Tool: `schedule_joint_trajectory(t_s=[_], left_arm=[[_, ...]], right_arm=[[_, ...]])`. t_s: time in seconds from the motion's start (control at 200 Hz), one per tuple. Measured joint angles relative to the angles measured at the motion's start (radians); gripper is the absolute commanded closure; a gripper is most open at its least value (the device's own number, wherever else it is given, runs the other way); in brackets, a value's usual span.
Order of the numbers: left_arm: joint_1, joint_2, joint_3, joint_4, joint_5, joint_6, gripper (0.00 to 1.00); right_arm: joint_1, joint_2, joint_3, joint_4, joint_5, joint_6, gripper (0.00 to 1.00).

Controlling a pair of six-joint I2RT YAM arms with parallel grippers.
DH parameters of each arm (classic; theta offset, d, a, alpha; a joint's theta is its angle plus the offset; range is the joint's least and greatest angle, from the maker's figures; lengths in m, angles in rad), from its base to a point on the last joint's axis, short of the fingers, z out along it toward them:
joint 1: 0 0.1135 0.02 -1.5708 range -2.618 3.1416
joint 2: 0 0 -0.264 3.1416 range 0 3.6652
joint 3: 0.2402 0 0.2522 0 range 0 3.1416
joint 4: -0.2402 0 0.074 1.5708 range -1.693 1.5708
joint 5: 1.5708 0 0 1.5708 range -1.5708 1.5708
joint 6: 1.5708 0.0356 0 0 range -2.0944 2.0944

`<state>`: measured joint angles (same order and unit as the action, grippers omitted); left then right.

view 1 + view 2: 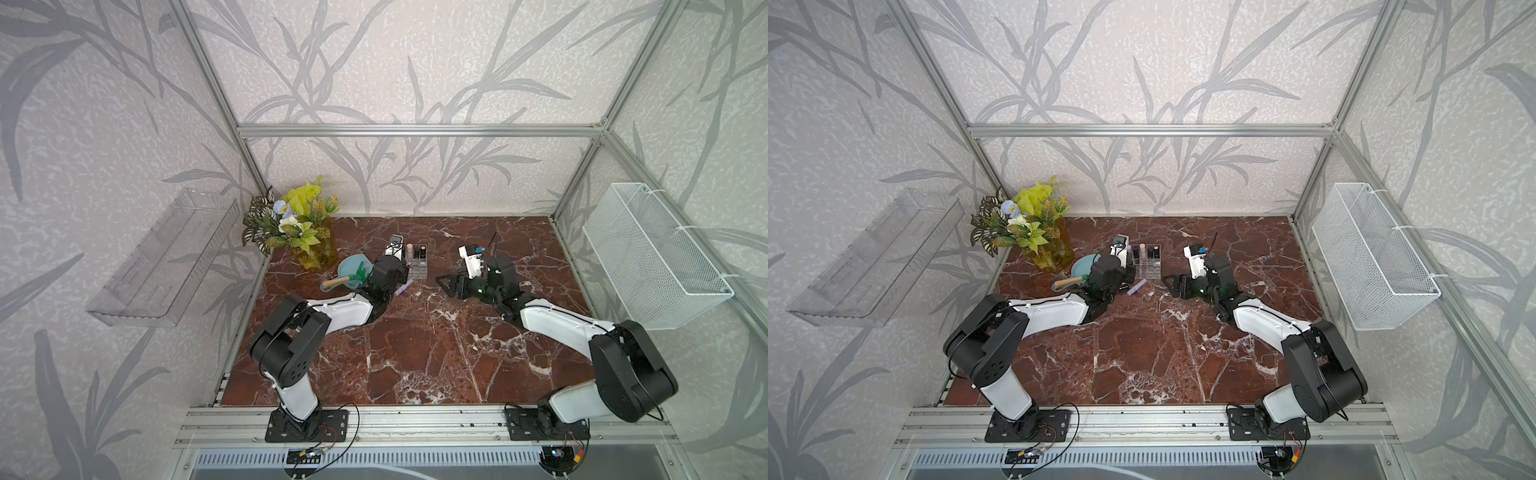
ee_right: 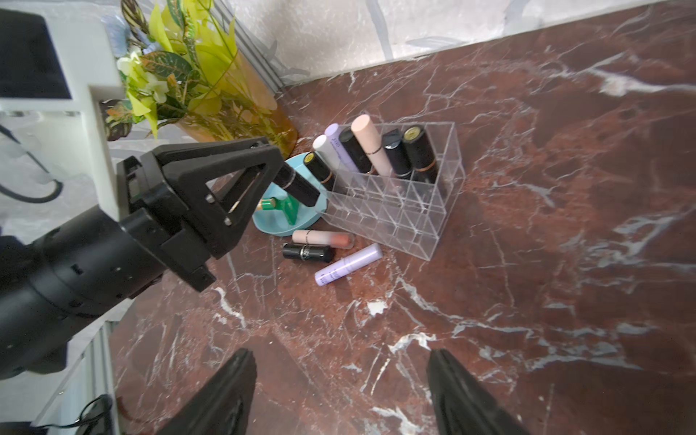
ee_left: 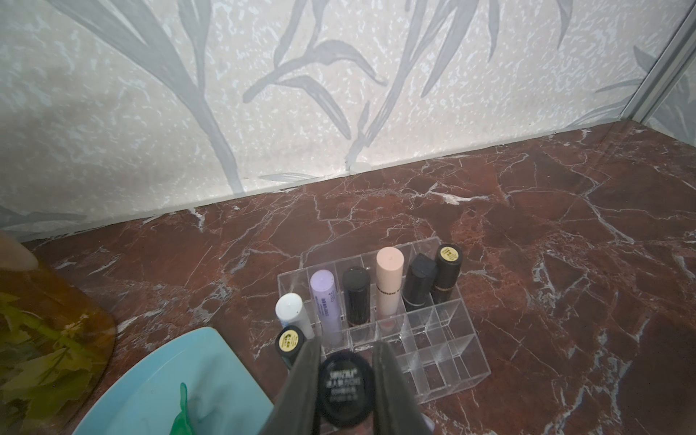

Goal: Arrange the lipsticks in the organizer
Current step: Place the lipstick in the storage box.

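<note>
**By the organizer's dish-side end: left end effector clenched on a black lipstick**

Toward the back of the red-brown marble desk [image 1: 415, 353] stands the clear organizer [image 2: 414, 226], which lies between the two arms in both top views. In its far part six tubes stand side by side in one row: a white lipstick [image 3: 289, 310], a lilac lipstick [image 3: 324, 297], a plain black lipstick [image 3: 356, 293], a pale pink lipstick [image 3: 389, 278], a square-capped black lipstick [image 3: 418, 282] and a yellow-labelled black lipstick [image 3: 448, 267]. A second yellow-labelled tube [image 3: 289, 341] stands one row nearer, at the end beside the white one.

The left end effector [image 3: 346, 348] is clenched on a held black lipstick [image 2: 297, 184]. The tube is tilted, and its lower end is just beside the organizer's end, over the rim of a teal dish [image 2: 271, 226]. A green toy rake [image 2: 286, 209] lies in that dish.

Three more tubes lie flat on the desk, near the organizer and the dish: a pink clear-capped lipstick [image 2: 322, 239], a short black lipstick [image 2: 307, 251] just beside it, and a loose lilac lipstick [image 2: 348, 263].

The right end effector [image 2: 341, 354] is released, with its fingers spread wide and nothing between them. It hovers over bare marble on the organizer's other side. A vase of artificial leaves [image 2: 196, 75] stands behind the dish, in the corner.
</note>
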<state>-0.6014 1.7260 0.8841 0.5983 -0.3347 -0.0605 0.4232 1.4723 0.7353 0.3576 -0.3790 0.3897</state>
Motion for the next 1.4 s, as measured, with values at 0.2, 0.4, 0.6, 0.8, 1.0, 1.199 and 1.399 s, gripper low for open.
schedule_joint_trajectory(t_s=[0.2,0.4,0.6,0.8,1.0,1.199,1.399], left_arm=[[0.008,0.039,0.026,0.0,-0.008,-0.002,1.0],[0.019,0.077,0.061,-0.002,0.0,-0.008,0.99],[0.036,0.093,0.077,-0.003,0.014,-0.023,0.99],[0.055,0.131,0.098,-0.008,0.021,-0.034,0.99],[0.064,0.148,0.118,-0.023,0.023,-0.045,0.99],[0.068,0.168,0.138,-0.032,0.029,-0.048,0.99],[0.069,0.192,0.162,-0.056,0.044,-0.048,0.99]], right_arm=[[0.0,0.033,-0.015,0.041,0.095,-0.028,0.24],[0.0,0.035,-0.051,0.061,0.145,-0.04,0.24],[0.0,0.038,-0.051,0.071,0.161,-0.043,0.25],[0.0,0.04,-0.055,0.08,0.163,-0.043,0.24],[0.0,0.04,-0.065,0.086,0.169,-0.043,0.24],[0.0,0.04,-0.065,0.087,0.169,-0.043,0.25],[0.0,0.04,-0.066,0.087,0.17,-0.043,0.24]])
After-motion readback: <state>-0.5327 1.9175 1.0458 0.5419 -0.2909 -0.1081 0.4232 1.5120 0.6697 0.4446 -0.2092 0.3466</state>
